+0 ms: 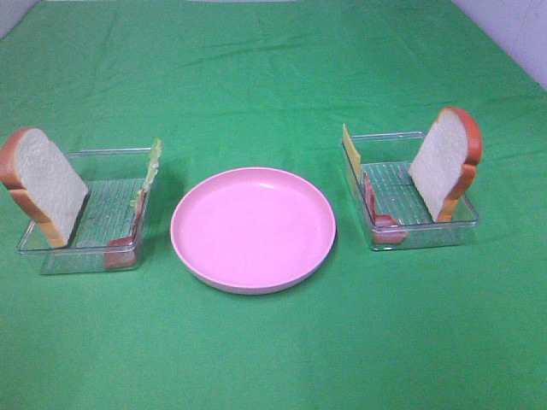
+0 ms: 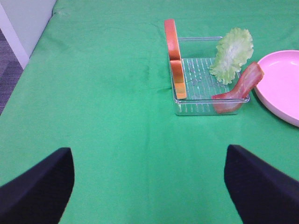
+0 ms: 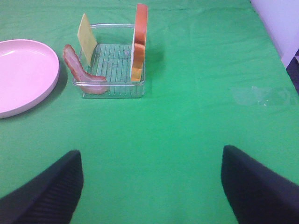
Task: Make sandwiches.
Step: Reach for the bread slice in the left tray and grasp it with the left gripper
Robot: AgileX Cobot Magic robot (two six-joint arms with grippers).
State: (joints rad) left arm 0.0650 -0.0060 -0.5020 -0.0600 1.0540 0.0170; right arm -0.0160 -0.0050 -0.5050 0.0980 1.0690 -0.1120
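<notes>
No sandwiches are in view, only loose parts. In the left clear tray (image 1: 81, 248) a bread slice (image 1: 43, 184) leans upright, with lettuce (image 1: 152, 166) and bacon (image 1: 126, 241) at the opposite wall. The right tray (image 1: 419, 231) holds another bread slice (image 1: 446, 162), yellow cheese (image 1: 350, 149) and bacon (image 1: 376, 213). My left gripper (image 2: 149, 196) hangs open over bare cloth, well short of its tray (image 2: 196, 105), bread (image 2: 175, 58), lettuce (image 2: 232, 55) and bacon (image 2: 240, 86). My right gripper (image 3: 152, 193) is open too, back from its tray (image 3: 114, 88), bread (image 3: 139, 42), cheese (image 3: 86, 39) and bacon (image 3: 79, 70).
A pink round plate (image 1: 252, 226) sits between the two trays on the green cloth. Its rim also shows in the left wrist view as the plate (image 2: 282, 84) and in the right wrist view as the plate (image 3: 23, 74). Neither arm shows in the high view.
</notes>
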